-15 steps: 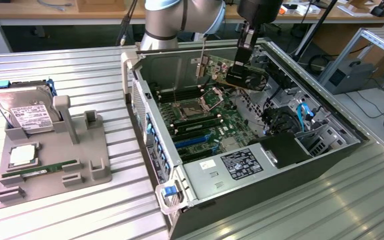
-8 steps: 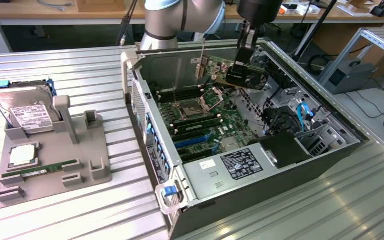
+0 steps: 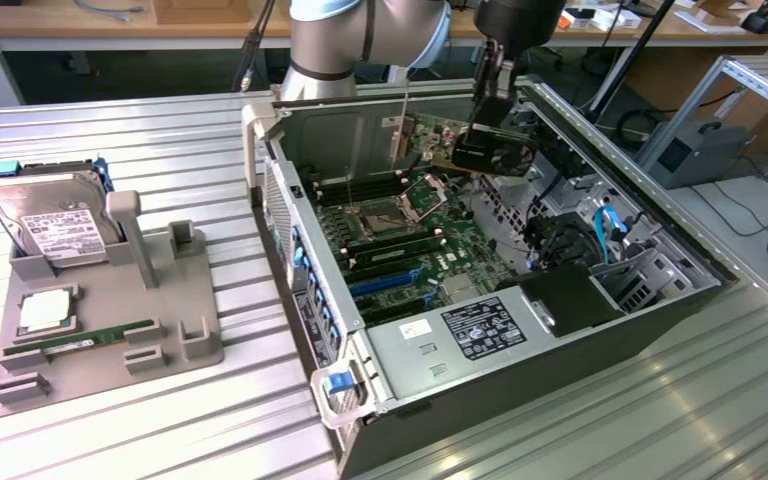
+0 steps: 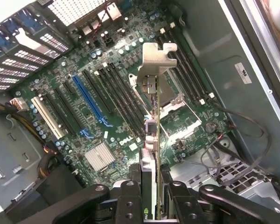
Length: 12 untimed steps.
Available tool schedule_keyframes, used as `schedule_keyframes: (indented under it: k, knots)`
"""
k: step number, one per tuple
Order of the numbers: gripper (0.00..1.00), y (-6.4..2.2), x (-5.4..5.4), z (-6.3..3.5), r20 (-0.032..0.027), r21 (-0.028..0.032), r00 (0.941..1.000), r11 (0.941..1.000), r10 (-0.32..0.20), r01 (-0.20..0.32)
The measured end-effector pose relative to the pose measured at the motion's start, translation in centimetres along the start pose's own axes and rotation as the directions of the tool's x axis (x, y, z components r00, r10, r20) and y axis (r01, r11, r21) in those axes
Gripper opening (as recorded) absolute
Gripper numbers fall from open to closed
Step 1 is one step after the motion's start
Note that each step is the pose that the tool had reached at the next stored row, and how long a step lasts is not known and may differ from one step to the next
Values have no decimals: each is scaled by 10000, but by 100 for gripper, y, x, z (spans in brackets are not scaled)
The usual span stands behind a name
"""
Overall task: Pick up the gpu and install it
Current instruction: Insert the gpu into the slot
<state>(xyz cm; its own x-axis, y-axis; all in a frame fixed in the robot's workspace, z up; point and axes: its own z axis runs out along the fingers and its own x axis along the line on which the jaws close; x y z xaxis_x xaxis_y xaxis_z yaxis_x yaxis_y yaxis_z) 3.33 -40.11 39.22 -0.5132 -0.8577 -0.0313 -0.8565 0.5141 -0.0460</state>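
The tool (image 3: 490,128) holds the graphics card (image 3: 468,152); its 2 fingers (image 4: 130,200) are closed on the 2 flat sides of the card. The card hangs under the tool, above the open computer case (image 3: 518,340), and is not seated in any slot. The wrist view shows the card from its thin edge, with the silver metal bracket (image 4: 155,58) at the end far from the tool. Beneath the tool lies the motherboard (image 4: 107,112), with long black slots and 1 blue slot (image 4: 89,100). Well apart from the tool, on the table (image 3: 157,430), a grey holder (image 3: 91,372) carries a hard drive (image 3: 53,222).
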Motion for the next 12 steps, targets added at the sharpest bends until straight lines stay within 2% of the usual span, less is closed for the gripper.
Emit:
schedule_keyframes:
  k: [6, 12]
  knots:
    - [27, 0, 0, 0, 35, -22, 9971, 9971, -755, 756]
    - [27, 0, 0, 0, 74, -42, 9880, 9880, -1545, 1545]
